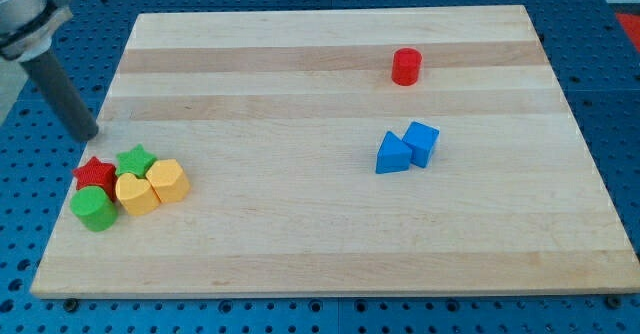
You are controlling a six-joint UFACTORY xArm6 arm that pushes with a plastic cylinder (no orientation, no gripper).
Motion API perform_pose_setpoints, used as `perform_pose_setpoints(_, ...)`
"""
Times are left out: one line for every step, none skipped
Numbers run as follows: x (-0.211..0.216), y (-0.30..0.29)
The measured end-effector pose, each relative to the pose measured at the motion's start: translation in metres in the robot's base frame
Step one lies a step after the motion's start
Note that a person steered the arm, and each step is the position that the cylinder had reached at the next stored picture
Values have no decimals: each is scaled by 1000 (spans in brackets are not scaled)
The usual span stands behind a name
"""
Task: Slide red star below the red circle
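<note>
Wooden board (pixel 330 204), red star (pixel 95 173) just below my tip (pixel 88 136), red circle (pixel 406 66) far right

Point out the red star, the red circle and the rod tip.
red star (pixel 95 172): camera view, on its visible top face, at the view's left.
red circle (pixel 406 65): camera view, mid-body of the cylinder, upper right.
my tip (pixel 88 134): camera view, the rod's very end, just above the red star.

Dark cylindrical rod, grey collar; my tip (pixel 88 134)
</note>
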State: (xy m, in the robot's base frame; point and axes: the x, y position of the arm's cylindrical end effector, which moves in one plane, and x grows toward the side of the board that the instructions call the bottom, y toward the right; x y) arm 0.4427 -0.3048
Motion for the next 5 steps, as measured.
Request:
perform_pose_setpoints(37,0)
perform_pose_setpoints(42,0)
perform_pose_setpoints(60,0)
perform_pose_setpoints(77,0)
perform_pose_setpoints(79,2)
